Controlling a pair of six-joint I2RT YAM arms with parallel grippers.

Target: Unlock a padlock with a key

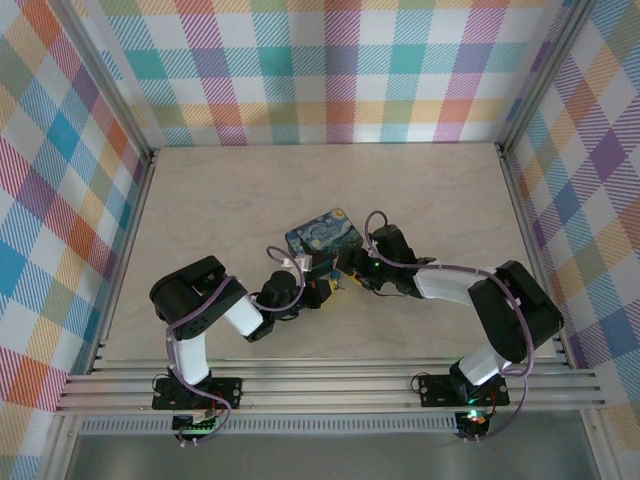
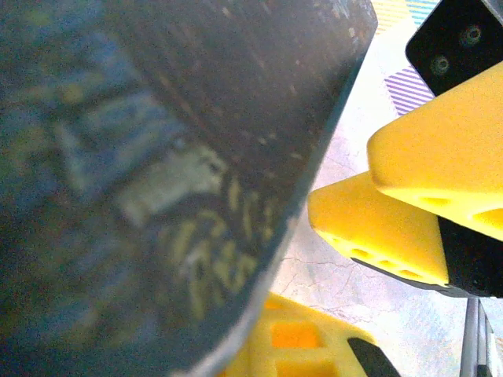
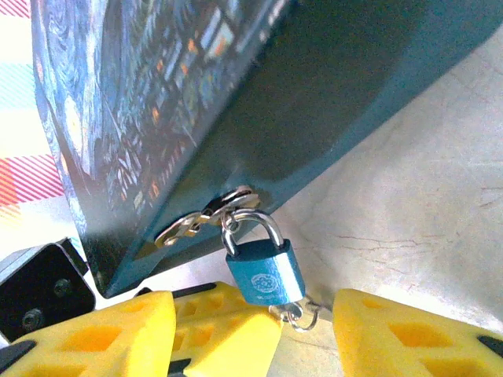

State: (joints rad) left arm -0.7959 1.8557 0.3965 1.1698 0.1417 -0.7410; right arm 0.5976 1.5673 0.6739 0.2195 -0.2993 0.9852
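The padlock (image 3: 266,271) is a small blue one. It hangs by its shackle from a hasp (image 3: 206,218) on the side of the box (image 1: 320,234) that faces the worktop's near edge, and the box sits around mid-worktop. A ring at the padlock's underside is probably the key (image 3: 299,316) seated in the keyhole, though its blade is hidden. The padlock looks hard, smooth and light, and free to swing, so I judge it needs pinching across its flat faces while the thin, stiff key is turned by its head. The right gripper (image 1: 350,277) stands apart around that ring, holding nothing. The left gripper (image 1: 322,290) is closed tight against the box; I cannot tell if it pinches anything.
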